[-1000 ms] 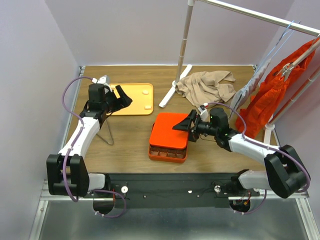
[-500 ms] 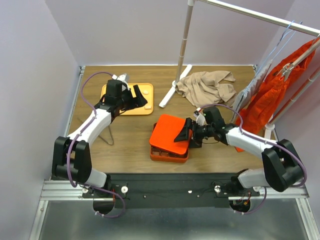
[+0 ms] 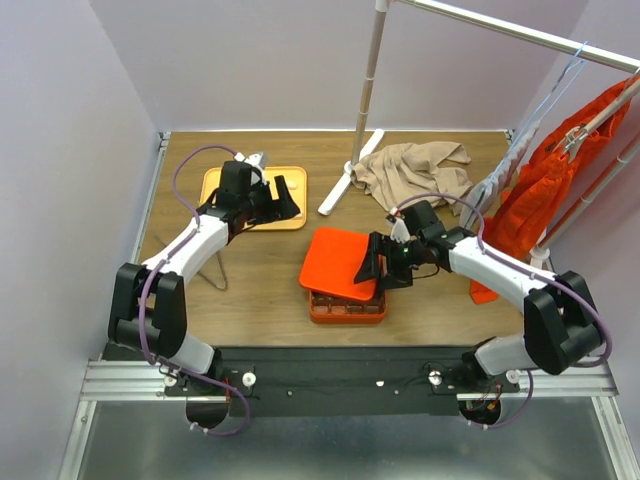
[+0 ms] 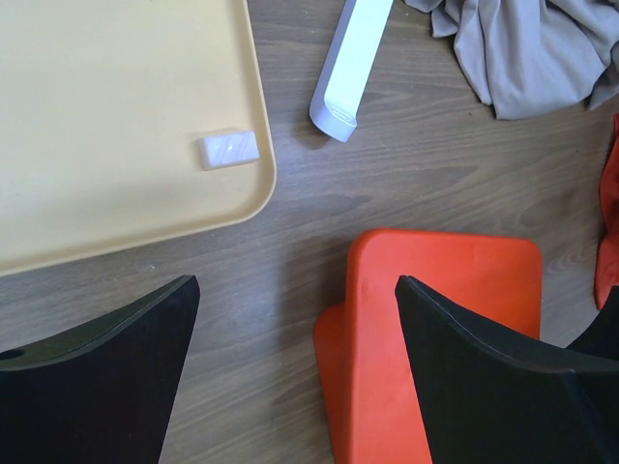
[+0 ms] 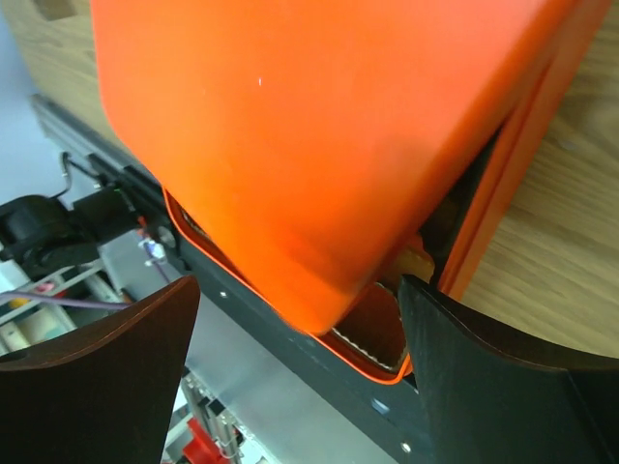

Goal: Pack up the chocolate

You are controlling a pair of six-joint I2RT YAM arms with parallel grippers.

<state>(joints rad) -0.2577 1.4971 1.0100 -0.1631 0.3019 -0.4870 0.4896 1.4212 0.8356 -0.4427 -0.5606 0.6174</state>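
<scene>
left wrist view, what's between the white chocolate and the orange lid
Only the pale yellow tray's rim and bare brown wood tabletop separate the small cream-white chocolate block from the glossy orange plastic lid, seen in the left wrist view.

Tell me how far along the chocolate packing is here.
Late stage, it seems: the orange box sits under its lid, which lies askew. In hand: nothing; the right gripper is open at the lid, the left gripper open near the tray. Left: two white chocolates on the tray, then closing the lid.
</scene>
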